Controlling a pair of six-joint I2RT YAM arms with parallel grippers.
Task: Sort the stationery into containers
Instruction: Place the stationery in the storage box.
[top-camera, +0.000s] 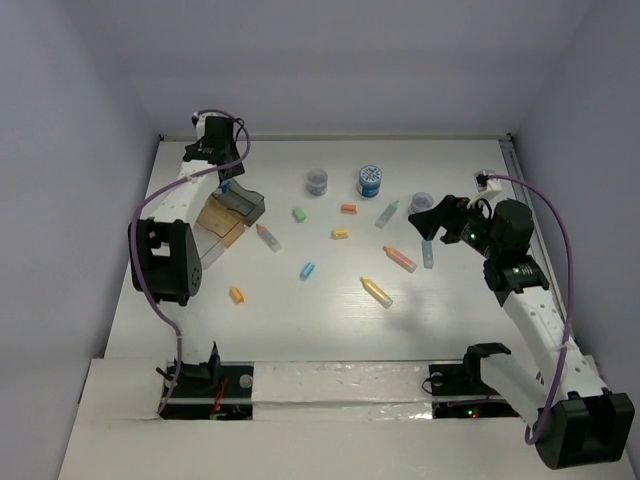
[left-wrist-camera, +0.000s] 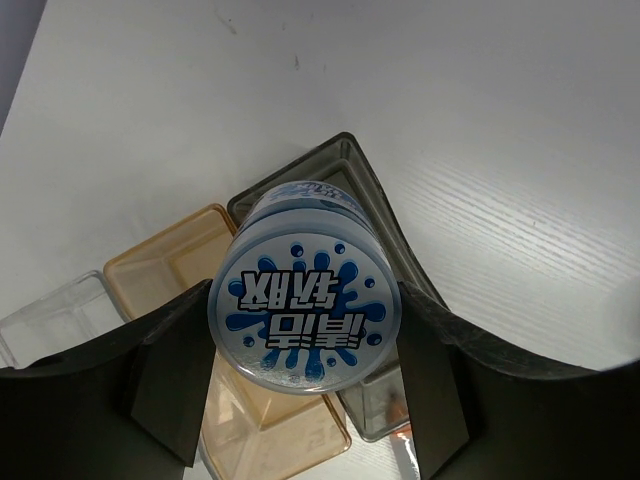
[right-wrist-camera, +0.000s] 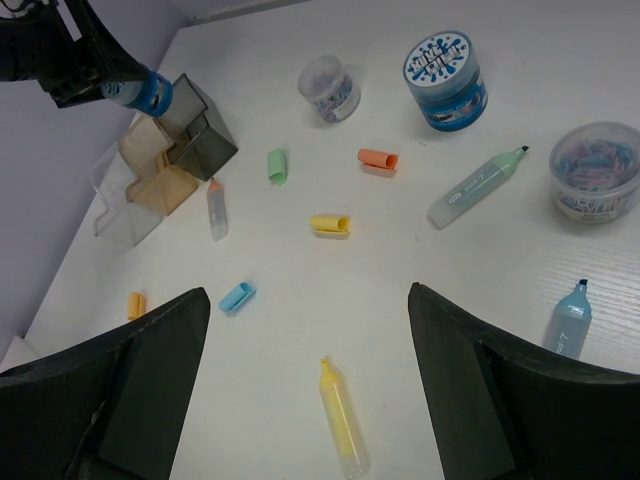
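Clamping a blue-patterned tub (left-wrist-camera: 305, 300) by its sides, the left gripper (left-wrist-camera: 300, 385) fills the lower half of the left wrist view. Its two dark fingers (left-wrist-camera: 165, 385) press against the tub's wall, and the printed lid faces the camera. Behind the tub lie the containers, side by side: the dark grey box (left-wrist-camera: 398, 235) at centre right, the tan tray (left-wrist-camera: 165, 265) at centre left and the clear tray (left-wrist-camera: 50, 315) at the left edge. Whether the tub touches the box cannot be told.

In the right wrist view the right gripper (right-wrist-camera: 308, 298) is spread wide at the bottom of the frame, with nothing between its fingers. Above it the stationery lies scattered on the white table (right-wrist-camera: 480, 260). A second tub (right-wrist-camera: 443, 80) and a translucent cup (right-wrist-camera: 330, 88) sit at the top, and another cup (right-wrist-camera: 598, 170) at the right edge. A green pen (right-wrist-camera: 475, 187), a blue pen (right-wrist-camera: 568, 320) and a yellow pen (right-wrist-camera: 340, 415) lie apart. A green pen cap, an orange pen cap, a yellow pen cap and a blue pen cap sit nearer the centre.
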